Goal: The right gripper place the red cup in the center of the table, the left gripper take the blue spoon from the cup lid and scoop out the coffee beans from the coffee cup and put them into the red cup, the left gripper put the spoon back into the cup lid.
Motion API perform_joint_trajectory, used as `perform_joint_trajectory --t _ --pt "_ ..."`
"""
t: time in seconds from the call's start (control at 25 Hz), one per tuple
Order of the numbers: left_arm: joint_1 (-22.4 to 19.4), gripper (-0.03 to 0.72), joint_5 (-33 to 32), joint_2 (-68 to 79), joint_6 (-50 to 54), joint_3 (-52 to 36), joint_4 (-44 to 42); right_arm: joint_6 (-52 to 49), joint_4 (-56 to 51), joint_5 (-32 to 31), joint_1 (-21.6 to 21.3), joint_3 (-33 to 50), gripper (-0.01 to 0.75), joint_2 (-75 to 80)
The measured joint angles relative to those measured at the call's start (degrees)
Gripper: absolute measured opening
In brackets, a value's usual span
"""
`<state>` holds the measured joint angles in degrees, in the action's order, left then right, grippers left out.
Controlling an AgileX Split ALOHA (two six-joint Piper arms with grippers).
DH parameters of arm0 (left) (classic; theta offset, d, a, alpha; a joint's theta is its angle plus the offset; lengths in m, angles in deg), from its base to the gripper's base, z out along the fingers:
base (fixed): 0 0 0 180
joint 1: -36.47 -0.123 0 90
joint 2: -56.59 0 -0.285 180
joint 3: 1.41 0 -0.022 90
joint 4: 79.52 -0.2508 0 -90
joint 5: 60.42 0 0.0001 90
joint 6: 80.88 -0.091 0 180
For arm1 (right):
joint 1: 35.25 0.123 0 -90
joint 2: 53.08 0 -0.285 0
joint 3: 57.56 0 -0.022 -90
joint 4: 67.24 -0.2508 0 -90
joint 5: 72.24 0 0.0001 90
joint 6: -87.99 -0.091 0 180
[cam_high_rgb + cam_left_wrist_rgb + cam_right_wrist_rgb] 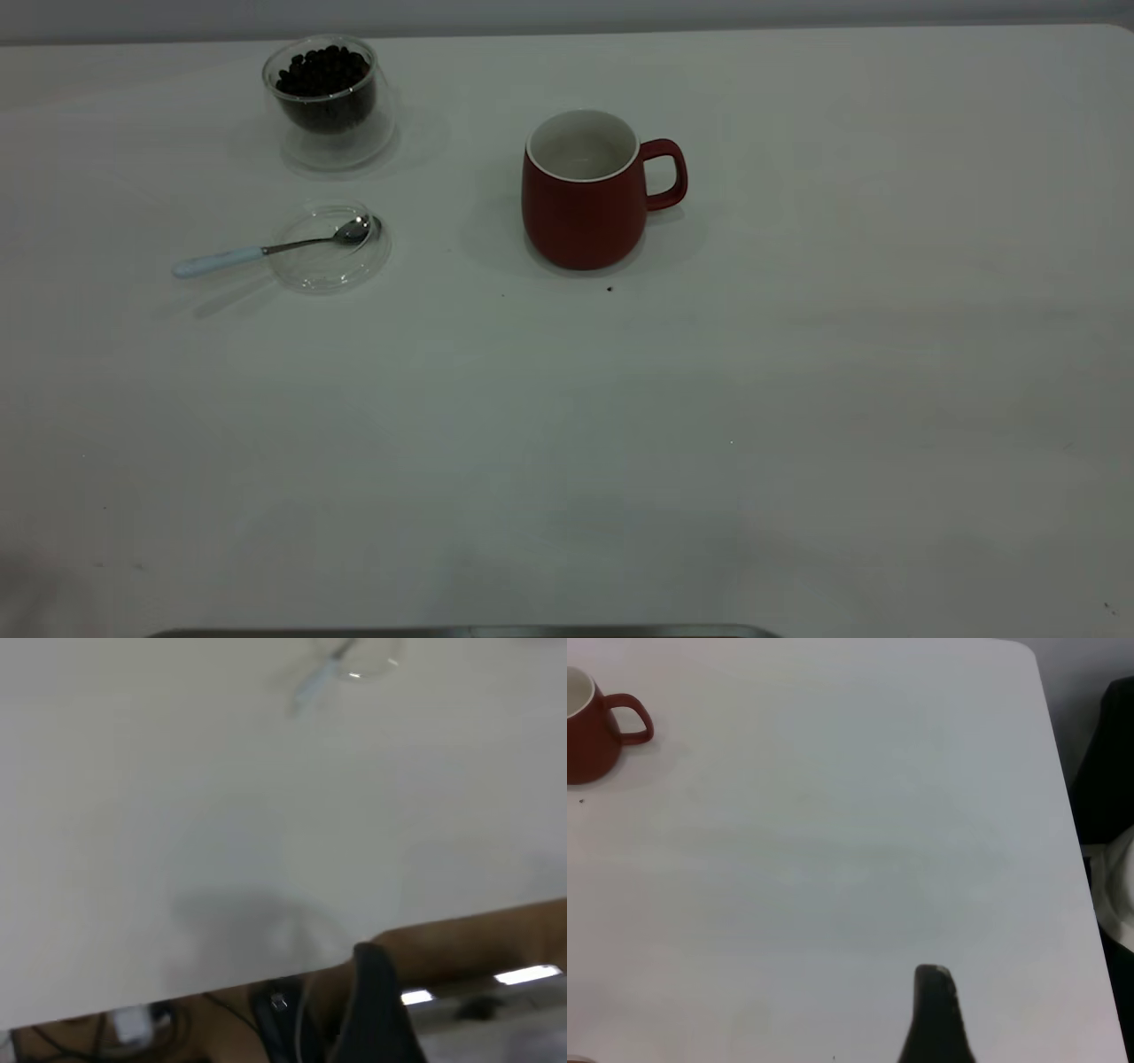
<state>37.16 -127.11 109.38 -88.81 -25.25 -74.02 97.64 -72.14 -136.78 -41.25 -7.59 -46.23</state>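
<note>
Mug (580, 202) centred; spoon (266, 249) pickup next.
L gripper (376, 1001) must reach lid (330, 248), upper left; gripper opening can't tell.

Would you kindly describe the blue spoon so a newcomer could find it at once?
On the white table, look left of the red cup, just in front of the coffee cup. The blue spoon rests with its shiny bowl in the clear cup lid, its pale handle sticking out leftward.

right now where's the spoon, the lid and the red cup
spoon (220, 259): exterior view, on the pale handle
lid (326, 273): exterior view, on the clear glass below the spoon's neck
red cup (576, 217): exterior view, on the red outer wall
</note>
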Motion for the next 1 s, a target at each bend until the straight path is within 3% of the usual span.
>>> perform_joint_trajectory --t 0.56,1.0 --pt "0.0 0.595 0.41 -23.65 3.03 -23.42 -0.69 0.0 0.0 0.0 0.0 0.0 0.59 0.0" --pt "0.0 0.595 2.1 -31.45 3.57 -25.55 -0.75 0.0 0.0 0.0 0.0 0.0 0.59 0.0"
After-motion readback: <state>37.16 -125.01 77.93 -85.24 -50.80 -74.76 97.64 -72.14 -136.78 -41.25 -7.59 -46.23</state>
